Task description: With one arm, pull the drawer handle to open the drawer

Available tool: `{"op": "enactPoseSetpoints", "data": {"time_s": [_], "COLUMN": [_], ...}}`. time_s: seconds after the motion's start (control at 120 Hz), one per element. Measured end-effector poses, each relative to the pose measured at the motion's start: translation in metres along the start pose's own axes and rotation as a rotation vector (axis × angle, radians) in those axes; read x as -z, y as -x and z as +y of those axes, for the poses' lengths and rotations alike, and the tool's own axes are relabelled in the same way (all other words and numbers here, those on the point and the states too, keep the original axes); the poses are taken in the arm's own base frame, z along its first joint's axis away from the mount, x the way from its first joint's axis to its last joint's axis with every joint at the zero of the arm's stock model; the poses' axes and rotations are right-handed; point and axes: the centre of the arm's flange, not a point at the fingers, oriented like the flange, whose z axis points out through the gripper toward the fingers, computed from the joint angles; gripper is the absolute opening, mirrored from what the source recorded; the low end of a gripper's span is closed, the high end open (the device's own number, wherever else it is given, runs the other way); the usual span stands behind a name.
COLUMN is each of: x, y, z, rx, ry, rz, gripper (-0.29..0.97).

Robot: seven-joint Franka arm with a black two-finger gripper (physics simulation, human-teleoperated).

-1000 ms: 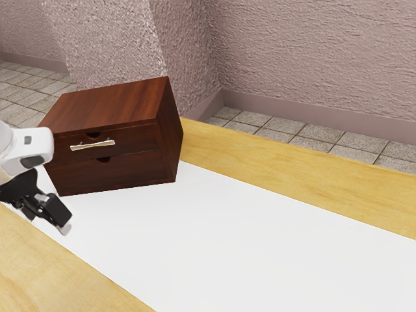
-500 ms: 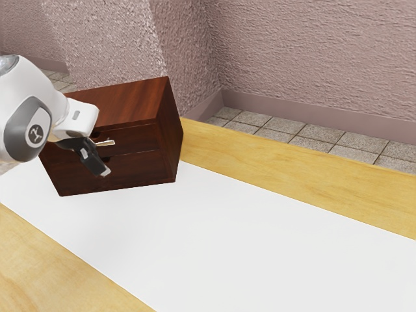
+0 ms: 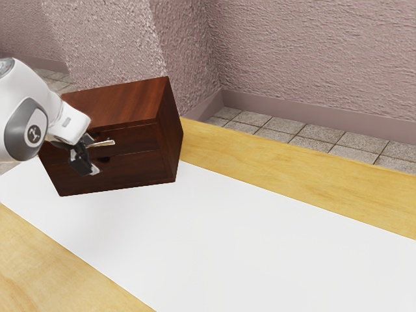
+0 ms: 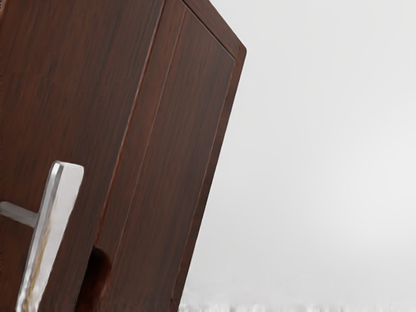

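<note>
Bearing the drawer box (image 3: 133, 107), white mat (image 3: 227, 234) on wooden table (image 3: 305, 172); stucco walls (image 3: 312, 52).

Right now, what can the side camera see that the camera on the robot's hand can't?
The exterior view gives the white arm, its black gripper up at the brown drawer box, the box's top, the pink walls and the tiled floor. The wrist view gives a close look at the small post behind the silver handle. Both share the box, the handle and the white tabletop.
</note>
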Motion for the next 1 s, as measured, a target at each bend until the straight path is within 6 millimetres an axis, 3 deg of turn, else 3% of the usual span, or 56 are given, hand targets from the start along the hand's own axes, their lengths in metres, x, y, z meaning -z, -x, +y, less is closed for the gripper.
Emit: {"op": "enactPoseSetpoints", "data": {"time_s": [0.175, 0.283, 0.375, 0.6, 0.8, 1.0], "x": [0.003, 0.025, 0.031, 0.024, 0.02, 0.005], "y": [0.005, 0.003, 0.004, 0.004, 0.021, 0.009], "z": [0.001, 0.0, 0.0, -0.002, -0.011, -0.012], "rx": [-0.068, -0.106, -0.134, -0.188, -0.193, -0.233], "ry": [-0.001, -0.034, -0.042, -0.035, -0.038, -0.026], "rz": [-0.003, 0.01, 0.013, 0.008, -0.009, 0.0], "gripper": [0.68, 0.68, 0.68, 0.68, 0.68, 0.68]}}
